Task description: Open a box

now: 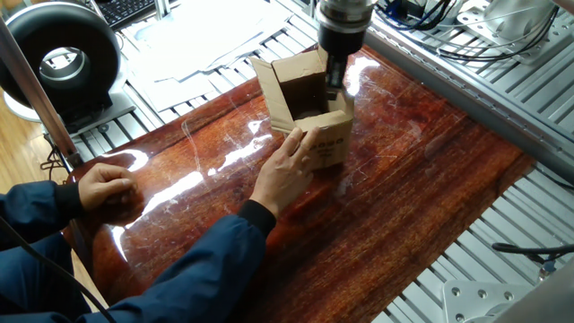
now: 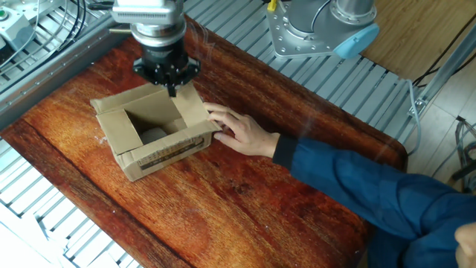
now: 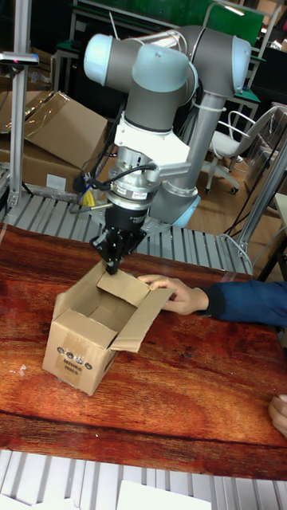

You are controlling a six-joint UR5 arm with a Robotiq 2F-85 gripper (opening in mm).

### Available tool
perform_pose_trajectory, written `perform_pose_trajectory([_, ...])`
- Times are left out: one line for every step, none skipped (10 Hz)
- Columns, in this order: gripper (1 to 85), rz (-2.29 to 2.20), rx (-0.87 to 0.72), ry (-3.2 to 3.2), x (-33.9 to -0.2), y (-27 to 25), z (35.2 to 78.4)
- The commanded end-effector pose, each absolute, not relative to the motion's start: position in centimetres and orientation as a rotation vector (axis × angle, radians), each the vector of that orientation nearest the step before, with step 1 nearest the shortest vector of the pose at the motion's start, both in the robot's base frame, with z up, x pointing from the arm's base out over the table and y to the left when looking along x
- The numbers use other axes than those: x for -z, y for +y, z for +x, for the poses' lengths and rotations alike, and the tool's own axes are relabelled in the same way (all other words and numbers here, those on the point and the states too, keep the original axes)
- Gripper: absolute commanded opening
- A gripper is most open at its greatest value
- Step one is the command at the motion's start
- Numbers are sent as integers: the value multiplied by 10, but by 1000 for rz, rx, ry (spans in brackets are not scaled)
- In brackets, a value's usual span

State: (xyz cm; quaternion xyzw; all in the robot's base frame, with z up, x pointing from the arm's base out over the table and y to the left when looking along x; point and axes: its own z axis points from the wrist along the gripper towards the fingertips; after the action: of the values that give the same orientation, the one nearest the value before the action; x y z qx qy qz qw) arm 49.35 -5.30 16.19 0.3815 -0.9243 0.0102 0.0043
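Observation:
The box (image 1: 309, 121) is a small brown cardboard carton standing on the wooden table (image 1: 421, 197), its top open and dark inside. Black print shows on its side (image 2: 160, 155). My gripper (image 2: 172, 90) points straight down with its fingers together, the tip touching the flap on the box's left side in the tall view; nothing shows between the fingers. From the tall view the gripper (image 3: 111, 268) meets the top edge of that left flap, and the box (image 3: 80, 347) has another flap folded outward. A person's hand (image 1: 287, 170) rests against the box's side.
The person's blue-sleeved arm (image 2: 357, 186) reaches across the table, and the other hand (image 1: 103, 188) lies near the table's corner. A black round device (image 1: 63, 58) and papers (image 1: 197, 36) lie beyond the table. The arm's base (image 2: 320, 30) stands at the edge.

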Motion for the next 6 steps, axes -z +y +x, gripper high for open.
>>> perform_pose_trajectory([10, 1352, -64, -2791, -169, -65, 483])
perform_pose_trajectory([10, 1358, -72, -2783, -169, -67, 482])
perform_pose_trajectory([10, 1385, -136, -2764, -169, -76, 487])
perform_pose_trajectory([10, 1439, -246, -2743, -170, -91, 499])
perform_pose_trajectory([10, 1478, -298, -2726, -169, -97, 506])
perform_pose_trajectory([10, 1495, -336, -2729, -167, -100, 512])
